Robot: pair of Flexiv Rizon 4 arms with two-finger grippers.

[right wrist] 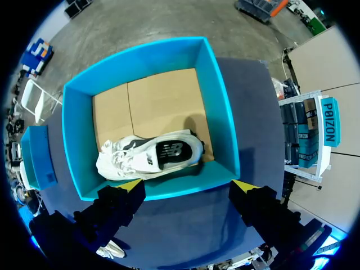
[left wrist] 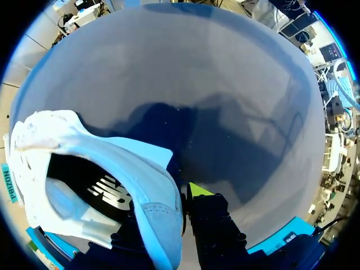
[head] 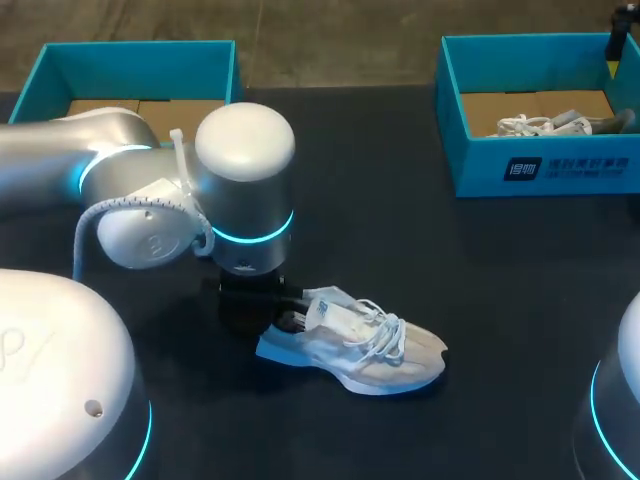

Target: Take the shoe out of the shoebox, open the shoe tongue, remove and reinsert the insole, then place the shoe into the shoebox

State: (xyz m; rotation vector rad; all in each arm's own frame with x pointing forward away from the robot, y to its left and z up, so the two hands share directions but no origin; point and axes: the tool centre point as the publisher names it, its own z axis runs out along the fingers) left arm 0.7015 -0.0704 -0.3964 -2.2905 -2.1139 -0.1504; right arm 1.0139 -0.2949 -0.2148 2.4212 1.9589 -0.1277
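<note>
**Left claw (head: pixel 255 300) grips shoe (head: pixel 352 340) by the heel, right claw (right wrist: pixel 187 185) hangs open**

From above, the shoe sits around the middle of the surface (head: pixel 400 220), toe to the right, with the left claw at its heel. A teal shoebox (head: pixel 540 165) at the far right corner holds a second shoe (head: pixel 540 125). Another box (head: pixel 135 60) stands at the far left corner. The left wrist camera shows the fingers pinching the heel wall, one inside and one outside. The right wrist camera shows the right claw spread wide above the shoebox with the second shoe.
</note>
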